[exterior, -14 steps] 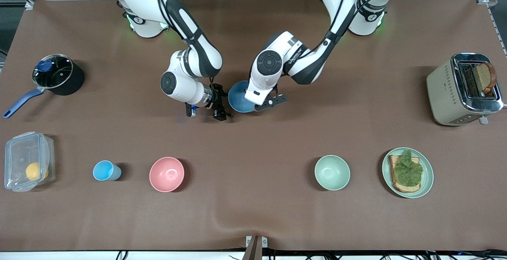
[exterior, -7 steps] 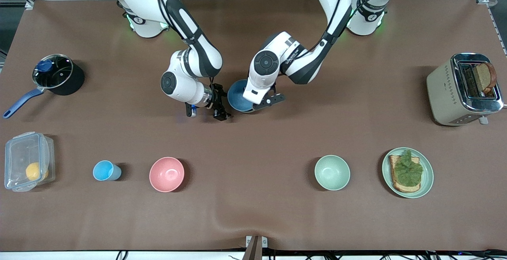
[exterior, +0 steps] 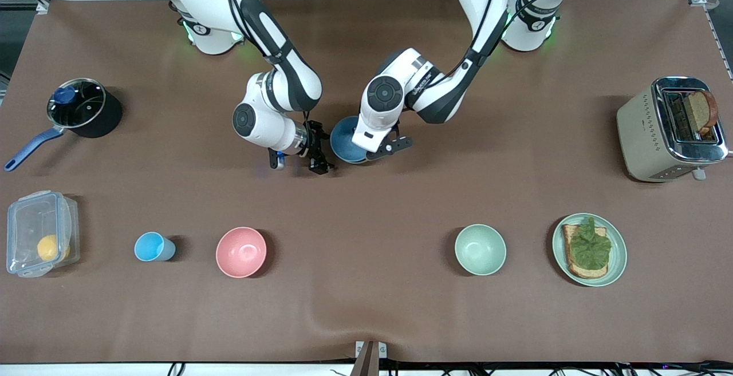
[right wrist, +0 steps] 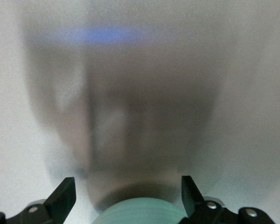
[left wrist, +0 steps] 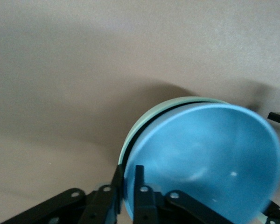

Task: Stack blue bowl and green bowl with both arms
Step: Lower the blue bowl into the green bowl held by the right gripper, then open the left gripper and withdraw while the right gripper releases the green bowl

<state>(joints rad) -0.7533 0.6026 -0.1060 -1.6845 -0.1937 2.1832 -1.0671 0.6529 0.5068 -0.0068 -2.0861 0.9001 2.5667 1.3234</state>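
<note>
The blue bowl point(exterior: 343, 138) sits in the middle of the table between the two hands. In the left wrist view the blue bowl point(left wrist: 205, 158) rests inside the green bowl point(left wrist: 186, 98), with a dark gap between their rims. My left gripper point(exterior: 366, 151) is just opening around the blue bowl's rim point(left wrist: 128, 186). My right gripper point(exterior: 316, 155) is beside the bowls toward the right arm's end, open and empty. In the right wrist view its fingers point(right wrist: 65, 196) stand wide apart, with the green bowl's point(right wrist: 140, 211) outer wall showing between them. The green bowl is hidden in the front view.
A paler mint bowl point(exterior: 480, 249), a pink bowl point(exterior: 241, 252), a light-blue cup point(exterior: 151, 246) and a plate with toast point(exterior: 615, 261) stand nearer the front camera. A pot point(exterior: 86, 107) and a clear box point(exterior: 40, 233) are at the right arm's end, and a toaster point(exterior: 667, 127) at the left arm's end.
My left gripper has begun to open. The right arm has not moved.
</note>
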